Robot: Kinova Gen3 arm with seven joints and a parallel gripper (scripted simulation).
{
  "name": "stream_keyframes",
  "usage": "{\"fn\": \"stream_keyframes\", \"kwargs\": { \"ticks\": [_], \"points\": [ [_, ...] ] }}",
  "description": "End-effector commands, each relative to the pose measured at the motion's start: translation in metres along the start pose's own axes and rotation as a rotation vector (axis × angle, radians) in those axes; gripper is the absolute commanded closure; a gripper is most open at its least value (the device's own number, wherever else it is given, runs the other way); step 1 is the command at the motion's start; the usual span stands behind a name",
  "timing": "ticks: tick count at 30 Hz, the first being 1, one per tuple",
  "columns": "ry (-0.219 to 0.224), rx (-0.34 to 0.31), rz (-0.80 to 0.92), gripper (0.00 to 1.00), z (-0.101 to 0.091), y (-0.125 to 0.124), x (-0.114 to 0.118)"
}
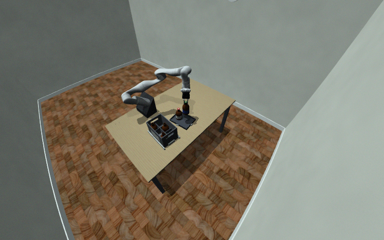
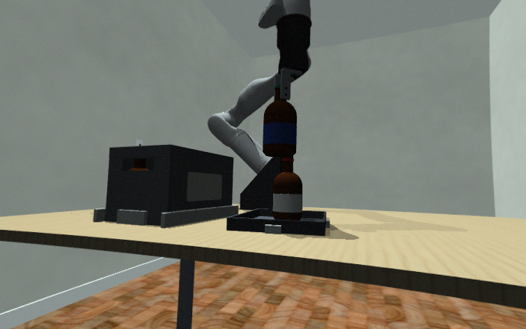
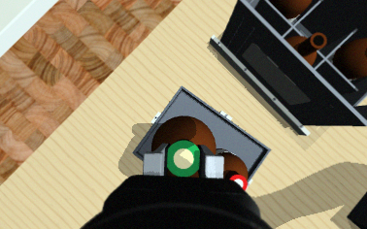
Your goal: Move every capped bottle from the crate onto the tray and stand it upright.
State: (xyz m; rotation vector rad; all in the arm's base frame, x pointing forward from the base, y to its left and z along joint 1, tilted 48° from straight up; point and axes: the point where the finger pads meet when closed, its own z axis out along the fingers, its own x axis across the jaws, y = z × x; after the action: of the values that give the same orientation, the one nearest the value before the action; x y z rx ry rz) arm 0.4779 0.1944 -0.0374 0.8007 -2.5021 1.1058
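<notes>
Wooden table (image 1: 133,143) (image 2: 440,253) (image 3: 102,107), green-capped bottle (image 1: 185,108) (image 2: 279,132) (image 3: 165,136) upright between half-open jaws (image 1: 185,101) (image 2: 281,91), neck gripped

Pale grey robot arm with smooth, rounded segments; above the tool (image 1: 185,100) (image 2: 284,93) (image 3: 183,155), a black cuff. The tool has light grey fingers with small dark holes. The arm's base (image 1: 147,107) (image 2: 258,194) is black, angular.

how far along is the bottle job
Done: the red-capped bottle stands upright on the tray.
In hand: the gripper holds the green-capped bottle above the tray.
Left: lower it upright onto the tray and release. Three bottles show in the crate; the one whose mouth the wrist view shows whole is open, so it stays.
</notes>
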Motion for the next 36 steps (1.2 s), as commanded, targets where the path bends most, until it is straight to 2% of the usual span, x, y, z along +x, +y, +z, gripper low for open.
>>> {"fn": "stream_keyframes", "kwargs": {
  "ticks": [1,9,12,26,29,36],
  "points": [
    [-0.008,-0.003,-0.011,1.0,0.008,0.001,-0.004],
    [-0.01,-0.006,-0.016,1.0,0.024,0.002,-0.006],
    [-0.004,-0.002,-0.005,1.0,0.021,0.0,-0.003],
    [-0.01,-0.006,-0.016,1.0,0.049,0.003,-0.007],
    [-0.002,-0.004,-0.003,1.0,0.047,0.0,-0.004],
    [-0.006,-0.005,-0.01,1.0,0.061,0.002,-0.006]
  ]
}}
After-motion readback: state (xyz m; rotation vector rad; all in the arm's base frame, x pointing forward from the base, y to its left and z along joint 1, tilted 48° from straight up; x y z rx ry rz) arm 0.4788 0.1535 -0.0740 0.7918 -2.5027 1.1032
